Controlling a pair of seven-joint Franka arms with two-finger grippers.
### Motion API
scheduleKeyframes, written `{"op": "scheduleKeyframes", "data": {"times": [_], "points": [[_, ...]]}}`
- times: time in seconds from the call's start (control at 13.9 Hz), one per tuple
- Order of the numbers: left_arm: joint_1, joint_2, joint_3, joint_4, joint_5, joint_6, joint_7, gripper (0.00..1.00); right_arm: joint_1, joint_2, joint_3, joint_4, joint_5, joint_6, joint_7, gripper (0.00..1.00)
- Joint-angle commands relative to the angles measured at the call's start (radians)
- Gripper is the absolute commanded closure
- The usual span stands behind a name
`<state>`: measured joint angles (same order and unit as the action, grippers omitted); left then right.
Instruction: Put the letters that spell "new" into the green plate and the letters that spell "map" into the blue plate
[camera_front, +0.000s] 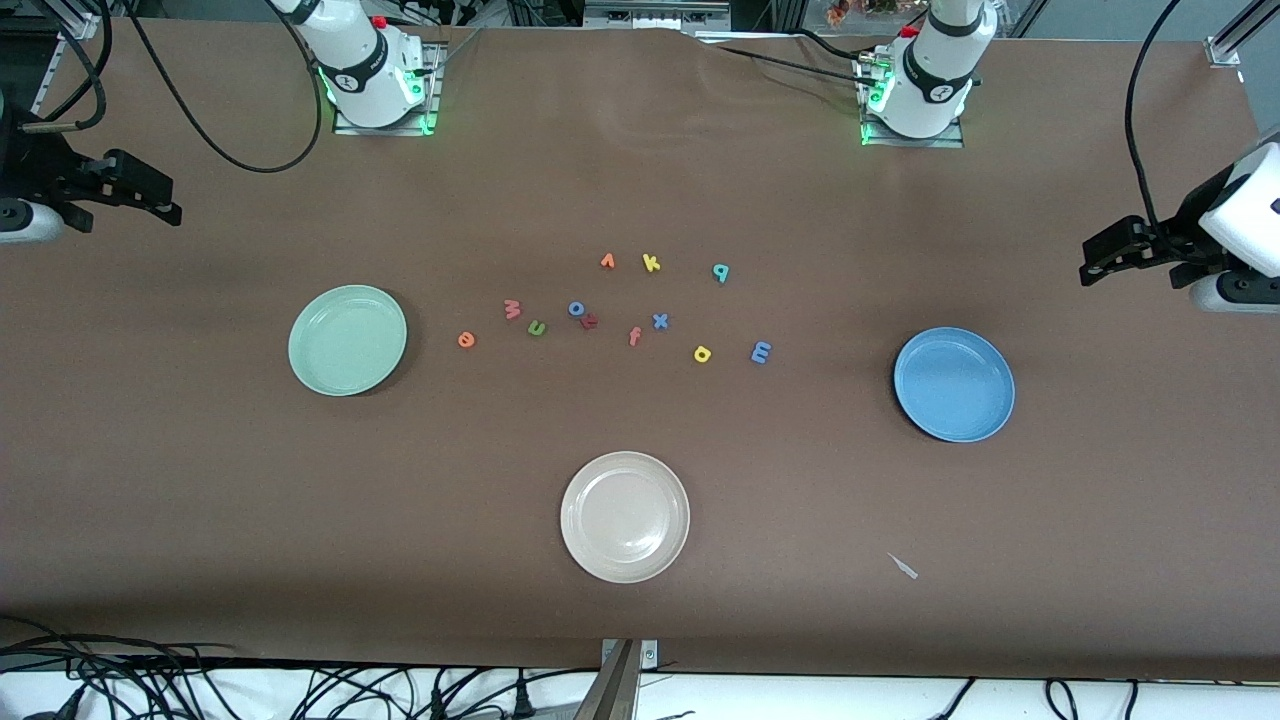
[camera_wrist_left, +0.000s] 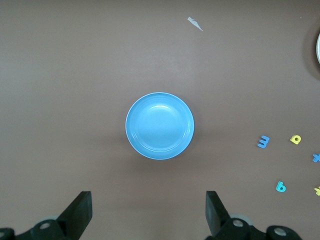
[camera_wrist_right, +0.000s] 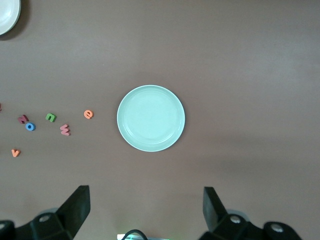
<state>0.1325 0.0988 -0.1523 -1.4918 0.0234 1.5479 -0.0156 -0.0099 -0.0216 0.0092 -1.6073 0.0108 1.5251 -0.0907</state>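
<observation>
The green plate (camera_front: 347, 340) (camera_wrist_right: 151, 118) lies toward the right arm's end and the blue plate (camera_front: 954, 384) (camera_wrist_left: 159, 126) toward the left arm's end; both hold nothing. Between them on the table lie the orange e (camera_front: 466, 340) (camera_wrist_right: 88, 114), pink w (camera_front: 512, 308) (camera_wrist_right: 65, 129), green n (camera_front: 537, 327) (camera_wrist_right: 50, 117), blue m (camera_front: 761, 351) (camera_wrist_left: 263, 142), yellow a (camera_front: 702, 353) (camera_wrist_left: 296, 139) and teal p (camera_front: 720, 272) (camera_wrist_left: 281, 187). My left gripper (camera_front: 1092, 262) (camera_wrist_left: 148, 210) hangs open high over the table beside the blue plate. My right gripper (camera_front: 165, 205) (camera_wrist_right: 146, 207) hangs open beside the green plate. Neither holds anything.
A cream plate (camera_front: 625, 516) sits nearest the front camera. Other letters mix in: blue o (camera_front: 577, 308), dark red letter (camera_front: 589, 321), salmon f (camera_front: 634, 336), blue x (camera_front: 660, 321), orange v (camera_front: 607, 261), yellow k (camera_front: 651, 263). A paper scrap (camera_front: 903, 566) lies near the front edge.
</observation>
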Motion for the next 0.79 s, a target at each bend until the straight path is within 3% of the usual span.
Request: {"op": "scheduleKeyframes", "data": {"times": [0.0, 0.72], "points": [[0.021, -0.01, 0.002, -0.005, 0.003, -0.009, 0.019, 0.0, -0.004, 0.006, 0.005, 0.02, -0.012, 0.001, 0.002, 0.0], [0.021, -0.01, -0.004, -0.001, 0.0, -0.009, 0.019, 0.0, -0.002, 0.006, 0.006, 0.023, -0.006, 0.004, 0.0, 0.0]]}}
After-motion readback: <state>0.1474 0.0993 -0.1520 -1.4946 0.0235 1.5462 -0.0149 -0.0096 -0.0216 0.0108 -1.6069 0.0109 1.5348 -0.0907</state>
